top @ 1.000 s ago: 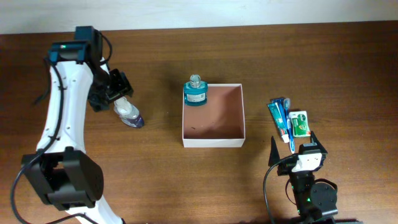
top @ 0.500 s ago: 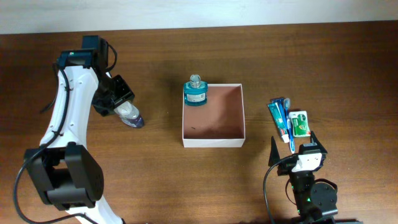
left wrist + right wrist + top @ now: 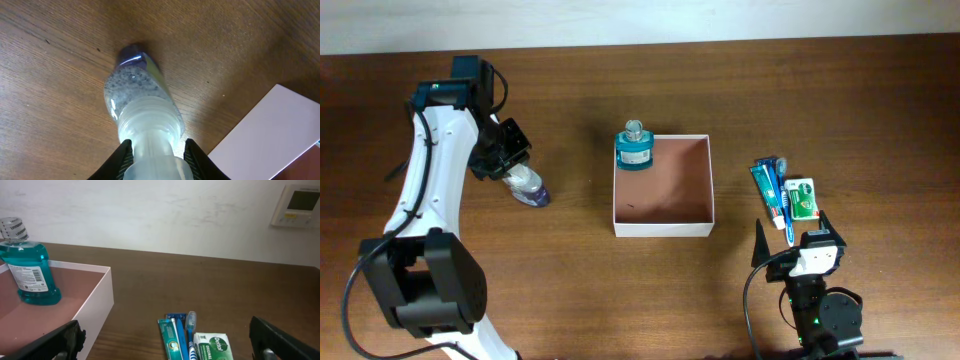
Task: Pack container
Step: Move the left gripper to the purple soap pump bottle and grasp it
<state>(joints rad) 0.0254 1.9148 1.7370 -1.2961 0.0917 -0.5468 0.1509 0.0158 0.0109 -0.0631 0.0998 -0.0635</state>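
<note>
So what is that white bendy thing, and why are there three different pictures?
The white bendy thing is a robot arm, and there are two of them, each with a two-finger pincer. One picture is taken from above the table. The other two come from small cameras on the arms' wrists, so they look close up.

On the brown table sits a shallow white box with a teal bottle standing in its corner. To the right lie a toothbrush pack and a green soap packet.

The left pincer has its fingers on both sides of a clear bottle standing upright. It looks like it is closing to grab it. The right pincer is wide open and holds nothing.
</note>
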